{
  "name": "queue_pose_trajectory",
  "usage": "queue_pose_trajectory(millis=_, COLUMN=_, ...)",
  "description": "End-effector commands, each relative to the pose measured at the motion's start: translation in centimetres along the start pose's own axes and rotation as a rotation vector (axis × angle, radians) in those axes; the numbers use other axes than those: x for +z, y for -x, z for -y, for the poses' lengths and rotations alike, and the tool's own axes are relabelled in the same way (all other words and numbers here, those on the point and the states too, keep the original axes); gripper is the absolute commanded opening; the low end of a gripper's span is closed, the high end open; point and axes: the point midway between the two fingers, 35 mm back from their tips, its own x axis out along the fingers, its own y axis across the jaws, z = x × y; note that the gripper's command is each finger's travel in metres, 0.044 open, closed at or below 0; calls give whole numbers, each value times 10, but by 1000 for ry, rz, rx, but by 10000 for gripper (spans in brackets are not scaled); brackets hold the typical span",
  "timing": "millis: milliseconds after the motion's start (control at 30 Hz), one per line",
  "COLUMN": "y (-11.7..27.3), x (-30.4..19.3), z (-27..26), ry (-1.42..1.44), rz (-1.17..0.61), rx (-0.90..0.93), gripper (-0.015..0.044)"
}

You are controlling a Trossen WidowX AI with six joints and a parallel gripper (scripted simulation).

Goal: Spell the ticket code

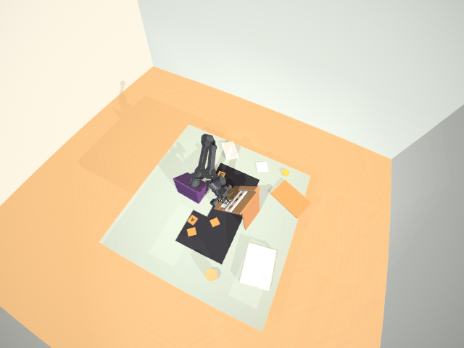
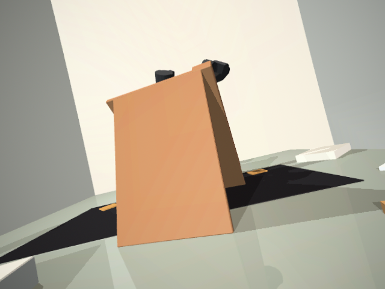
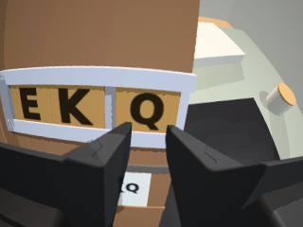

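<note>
The letter rail (image 3: 95, 76) on the brown board (image 3: 104, 38) (image 2: 168, 155) holds, left to right in the wrist view, an E tile (image 3: 30, 105), a K tile (image 3: 75, 106) and a Q tile (image 3: 147, 111). E and K sit side by side. A pale upright strip shows between K and Q. The ticket (image 3: 142, 194) below the rail is partly hidden by a finger; a Q and part of the letter before it show. My gripper (image 3: 150, 130) (image 1: 226, 201) has its fingertips a short way apart in front of the Q tile's lower edge, nothing between them.
Loose tiles (image 1: 192, 220) (image 1: 191, 231) (image 1: 214, 222) lie on the near black mat (image 1: 221, 251), and another tile (image 1: 221, 173) on the far mat. A purple block (image 1: 189, 188) stands beside the arm. A white box (image 1: 258, 265) and a round-topped cylinder (image 1: 211, 274) stand farther off.
</note>
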Motion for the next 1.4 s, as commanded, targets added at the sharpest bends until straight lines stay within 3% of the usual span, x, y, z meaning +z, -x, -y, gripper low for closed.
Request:
queue_pose_trajectory(millis=0, y=0, x=1, z=0, ry=0, rz=2, rx=0, gripper=6)
queue_pose_trajectory(millis=333, y=-3, x=2, z=3, ry=3, rz=-24, rx=-11, gripper=0)
queue_pose_trajectory(millis=600, y=-21, x=11, z=27, ry=26, rz=-350, rx=-76, gripper=0)
queue_pose_trajectory(millis=900, y=-18, x=21, z=35, ry=10, rz=-684, rx=-3, gripper=0)
queue_pose_trajectory(millis=1367, y=-19, x=20, z=35, ry=9, rz=-690, rx=-1, gripper=0)
